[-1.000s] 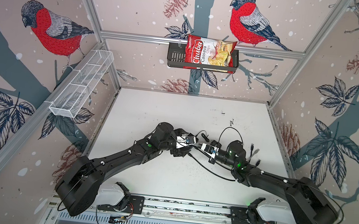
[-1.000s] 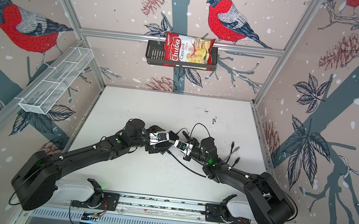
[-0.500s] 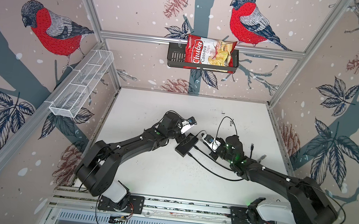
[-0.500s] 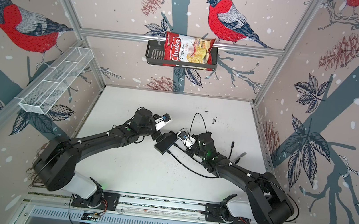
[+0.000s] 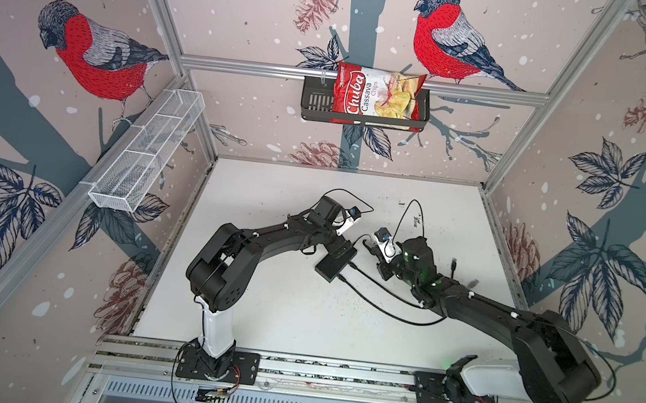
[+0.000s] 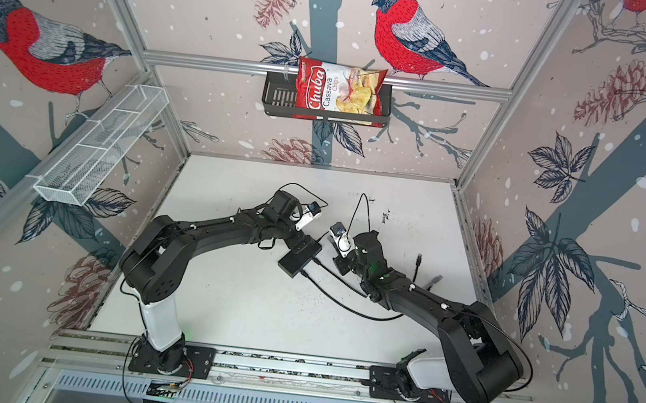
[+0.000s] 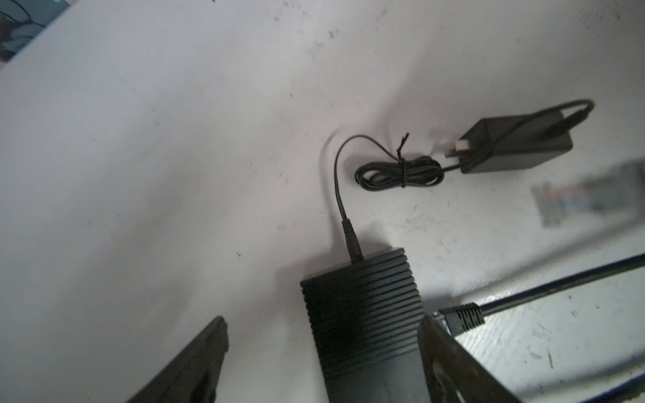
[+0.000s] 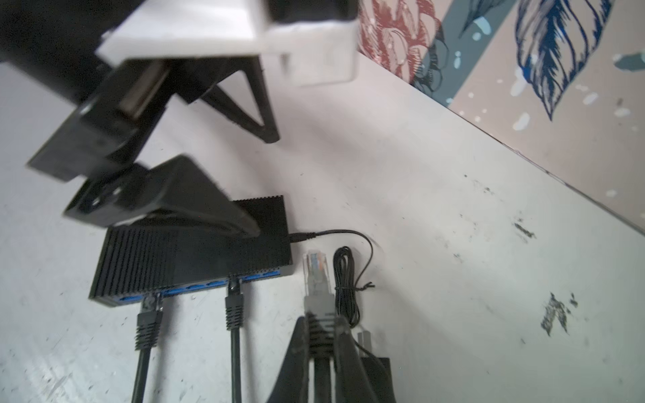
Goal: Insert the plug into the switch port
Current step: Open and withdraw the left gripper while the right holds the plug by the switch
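While the wide-open left end effector (image 7: 321, 322) hangs over the switch (image 8: 195, 258), the right end effector (image 8: 321, 326) clamps the plug (image 8: 316, 275) just past its far-right end, a free switch port (image 8: 263, 275) lying near-left.

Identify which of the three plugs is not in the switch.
The clear plug in the right gripper; the other two plugs sit in blue ports of the switch.

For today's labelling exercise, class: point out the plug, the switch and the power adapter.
plug (image 8: 316, 270): right wrist view, clear tip.
switch (image 8: 157, 258): right wrist view, ribbed top.
power adapter (image 7: 523, 153): left wrist view, side face.
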`<control>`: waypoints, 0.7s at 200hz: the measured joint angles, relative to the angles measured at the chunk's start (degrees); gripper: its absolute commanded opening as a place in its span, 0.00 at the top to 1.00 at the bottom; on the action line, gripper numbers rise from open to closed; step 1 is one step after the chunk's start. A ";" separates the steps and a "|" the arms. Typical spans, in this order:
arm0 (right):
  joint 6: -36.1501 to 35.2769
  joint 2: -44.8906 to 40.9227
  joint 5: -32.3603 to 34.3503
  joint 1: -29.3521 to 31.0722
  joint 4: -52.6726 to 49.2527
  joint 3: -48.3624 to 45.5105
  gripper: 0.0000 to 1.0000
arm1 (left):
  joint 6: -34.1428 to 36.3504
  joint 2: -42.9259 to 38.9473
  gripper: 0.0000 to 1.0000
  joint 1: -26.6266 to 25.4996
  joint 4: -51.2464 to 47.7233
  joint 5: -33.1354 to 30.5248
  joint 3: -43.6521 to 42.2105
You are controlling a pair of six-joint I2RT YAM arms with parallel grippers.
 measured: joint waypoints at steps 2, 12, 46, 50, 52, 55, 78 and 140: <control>0.22 0.00 0.24 -0.11 0.02 0.02 0.99 | 0.00 0.04 0.14 -0.09 -0.35 -0.04 0.04; 1.68 0.00 1.07 -0.22 0.07 0.09 0.99 | 0.07 0.46 0.14 -0.57 -1.70 -0.15 0.42; 4.70 0.66 2.54 -0.57 0.37 0.13 0.99 | -0.07 1.95 0.14 -2.91 -5.22 -1.81 0.94; 5.01 0.83 2.60 -0.59 0.37 0.13 0.99 | -0.09 1.99 0.14 -3.21 -5.49 -1.99 0.81; 5.20 0.92 2.67 -0.61 0.37 0.13 0.99 | -0.11 2.01 0.14 -3.39 -5.64 -2.12 0.74; 5.57 1.03 2.75 -0.63 0.37 0.13 0.99 | -0.13 2.03 0.14 -3.61 -5.84 -2.32 0.63; 6.45 1.49 3.50 -0.76 0.37 0.11 0.99 | -1.20 2.14 0.14 -4.87 -6.91 -4.66 -0.55; 7.50 2.10 1.95 -0.87 0.42 0.17 0.99 | -3.37 0.72 0.15 -4.94 -6.82 -6.56 -5.42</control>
